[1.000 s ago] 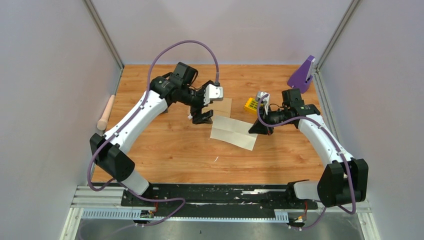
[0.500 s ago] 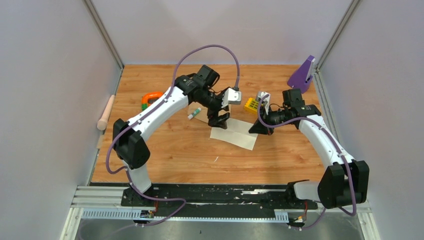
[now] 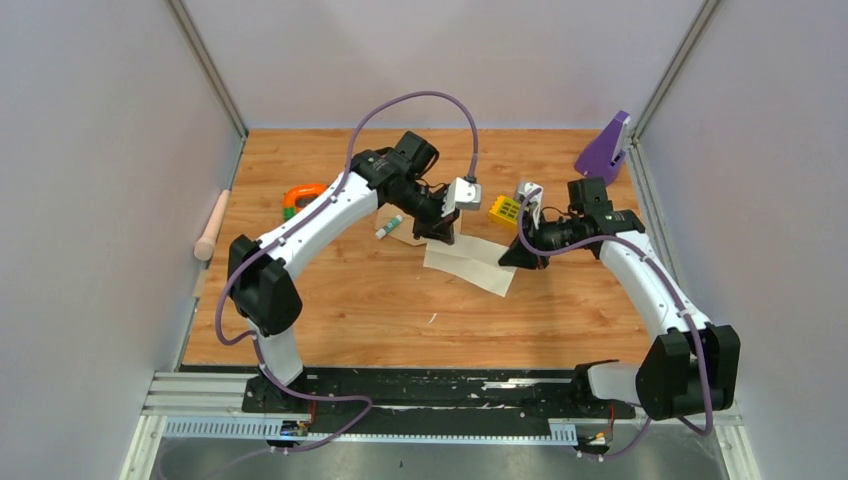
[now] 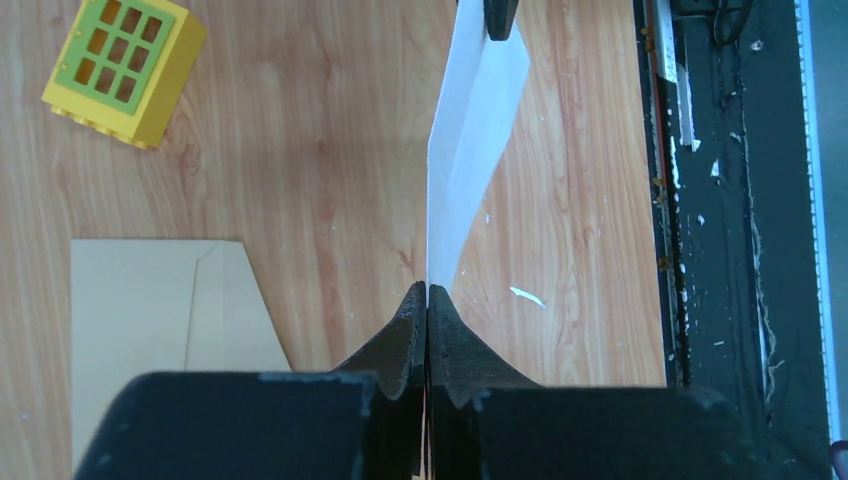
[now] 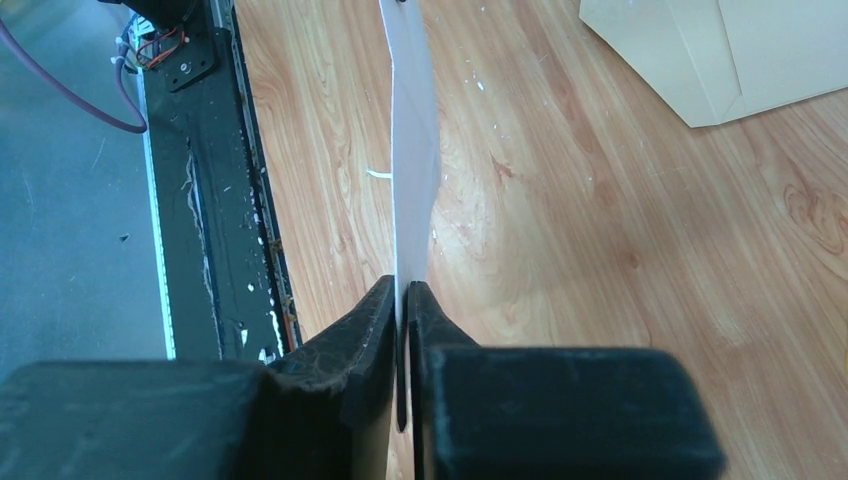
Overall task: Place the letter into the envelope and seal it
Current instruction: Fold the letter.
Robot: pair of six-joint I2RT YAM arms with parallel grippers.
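Observation:
The letter (image 3: 470, 262), a white sheet, is held edge-up between both grippers over the wooden table. My left gripper (image 3: 443, 237) is shut on its left edge; in the left wrist view the fingertips (image 4: 427, 290) pinch the sheet (image 4: 470, 130), which runs away to the other gripper. My right gripper (image 3: 513, 258) is shut on the right edge, with the letter (image 5: 413, 130) seen edge-on between its pads (image 5: 403, 285). The tan envelope (image 4: 150, 320) lies flat on the table just behind the letter, mostly hidden under the left arm in the top view; one corner of the envelope (image 5: 740, 50) shows in the right wrist view.
A yellow block with a green grid top (image 3: 503, 210) sits between the two wrists. A small glue stick (image 3: 389, 227) and an orange-green ring (image 3: 300, 195) lie to the left. A wooden pin (image 3: 212, 225) rests by the left wall, a purple stand (image 3: 605, 148) at back right.
My left arm swung right to the letter's left edge and its gripper went from open to shut on it. The sheet's left side has lifted slightly. The right arm has hardly moved.

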